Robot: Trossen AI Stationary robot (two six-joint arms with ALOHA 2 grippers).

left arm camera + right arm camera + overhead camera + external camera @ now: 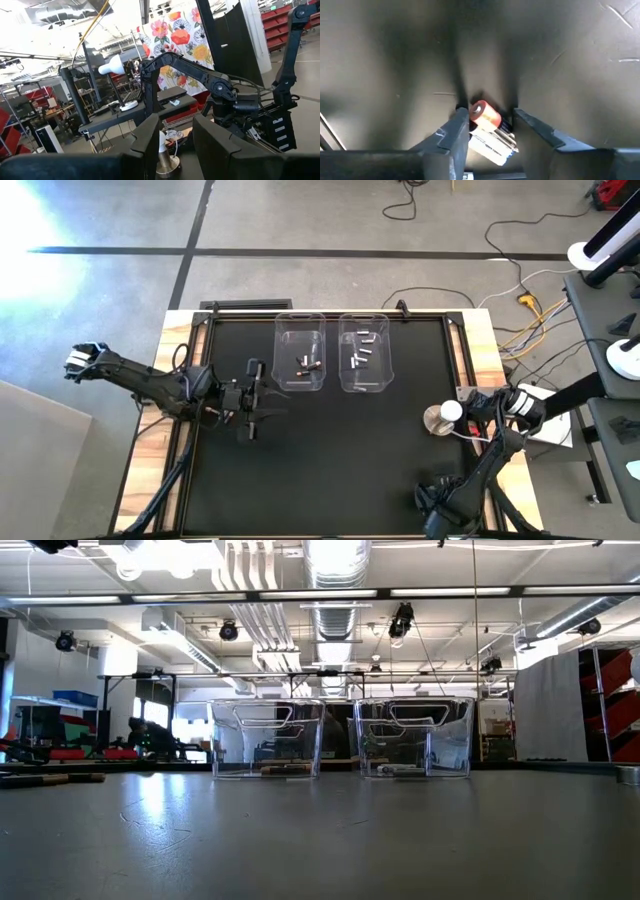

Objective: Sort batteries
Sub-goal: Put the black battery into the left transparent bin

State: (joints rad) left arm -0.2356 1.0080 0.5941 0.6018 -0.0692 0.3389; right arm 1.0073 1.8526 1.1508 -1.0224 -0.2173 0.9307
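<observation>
Between the fingers of the right hand (490,125) a battery (489,131) with a red end lies on the dark counter (580,60); the left finger touches it, the right finger stands just clear, so the hand is partly closed and not yet clamped. If it closes off-centre, the round cell could roll or pivot out. Well beyond, two clear bins (300,352) hold sorted batteries; the left hand (252,395), half open and empty, waits beside them.
</observation>
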